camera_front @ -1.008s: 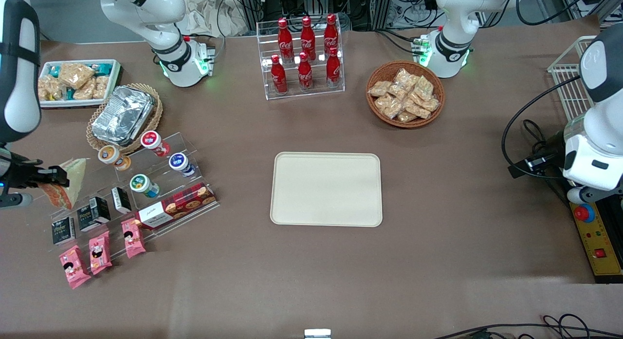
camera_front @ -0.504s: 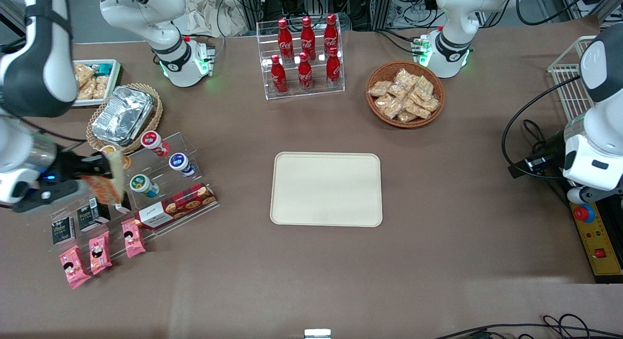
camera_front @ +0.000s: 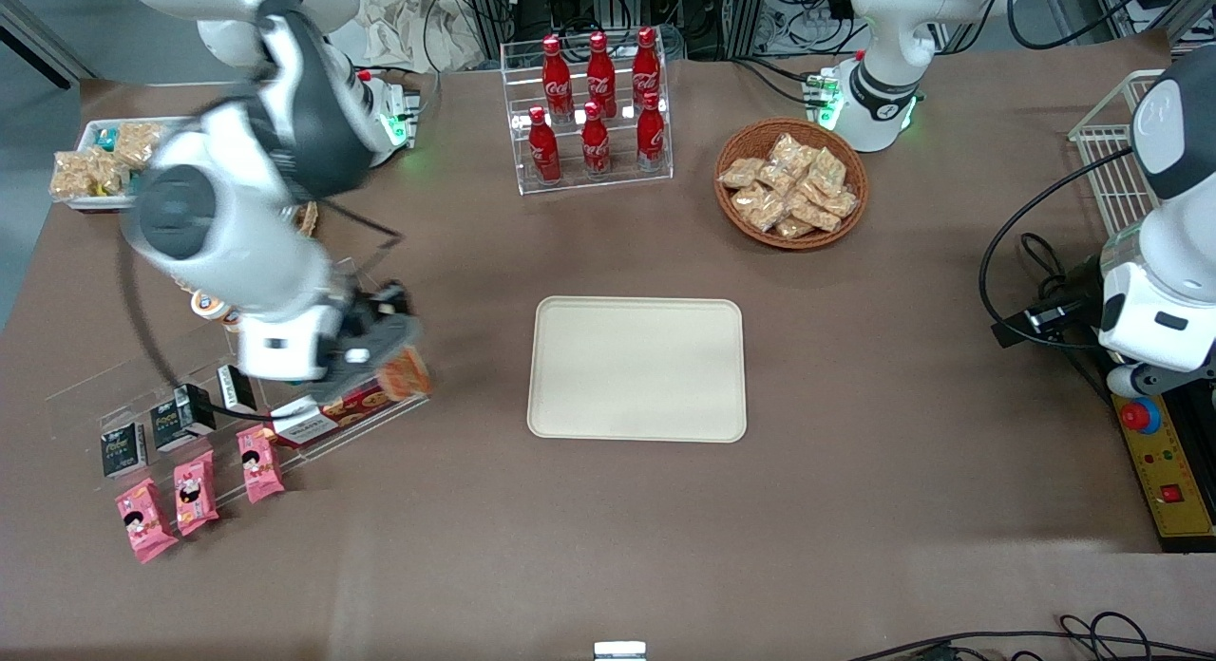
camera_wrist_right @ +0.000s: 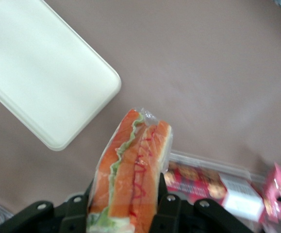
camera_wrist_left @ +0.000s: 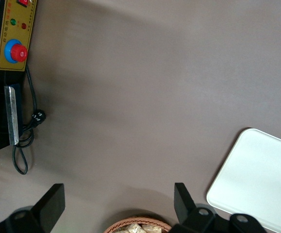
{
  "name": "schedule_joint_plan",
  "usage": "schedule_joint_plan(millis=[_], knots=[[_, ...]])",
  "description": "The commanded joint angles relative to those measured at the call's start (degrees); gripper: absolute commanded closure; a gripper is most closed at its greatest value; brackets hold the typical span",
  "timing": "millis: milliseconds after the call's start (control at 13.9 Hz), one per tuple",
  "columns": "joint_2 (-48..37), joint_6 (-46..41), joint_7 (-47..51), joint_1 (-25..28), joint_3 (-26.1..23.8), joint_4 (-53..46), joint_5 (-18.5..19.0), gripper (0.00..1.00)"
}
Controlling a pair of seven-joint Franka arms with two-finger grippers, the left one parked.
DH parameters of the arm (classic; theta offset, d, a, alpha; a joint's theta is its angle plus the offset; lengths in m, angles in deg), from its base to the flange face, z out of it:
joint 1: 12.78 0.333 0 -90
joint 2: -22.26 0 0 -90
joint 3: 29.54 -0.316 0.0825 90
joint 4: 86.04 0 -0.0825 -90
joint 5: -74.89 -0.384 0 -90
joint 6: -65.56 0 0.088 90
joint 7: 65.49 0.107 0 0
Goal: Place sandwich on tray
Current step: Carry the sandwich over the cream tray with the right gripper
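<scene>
My right gripper (camera_front: 394, 357) is shut on the clear-wrapped sandwich (camera_front: 407, 373), a wedge with orange-red and green layers, and holds it in the air above the clear display shelf's end nearest the tray. In the right wrist view the sandwich (camera_wrist_right: 130, 170) stands between the black fingers (camera_wrist_right: 167, 206). The cream-beige tray (camera_front: 636, 368) lies flat mid-table, toward the parked arm's end from the gripper, with nothing on it. It also shows in the right wrist view (camera_wrist_right: 43, 73) and in the left wrist view (camera_wrist_left: 259, 179).
Under the gripper is a clear stepped shelf with a red biscuit box (camera_front: 337, 409), black cartons (camera_front: 185, 416) and pink packets (camera_front: 195, 490). A cola bottle rack (camera_front: 594, 110) and a wicker basket of snacks (camera_front: 790, 181) stand farther from the front camera. A white snack bin (camera_front: 100, 162) is at the working arm's end.
The gripper has carried the sandwich from the working arm's end of the table, over the display shelf, toward the tray. The tray has not moved.
</scene>
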Motion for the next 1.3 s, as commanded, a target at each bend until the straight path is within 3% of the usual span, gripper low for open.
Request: schedule_joint_plan(millis=[0,288,504,720,1224], knots=[[7.5,4.59,-1.13,1.38,-3.91,-6.45,-1.07,0.53],[12.51,13.82,-7.97,2.42,-10.07,-6.54,-0.89,0.53],[16.64,16.39,-13.41,7.07,-10.08,-7.33,0.24,0.53],[20.16,19.63,-22.99,8.23,-10.17,-8.39,7.0,0.53],[26.23,28.6,-24.07,9.64,-8.77,-8.3,9.21,0.52]])
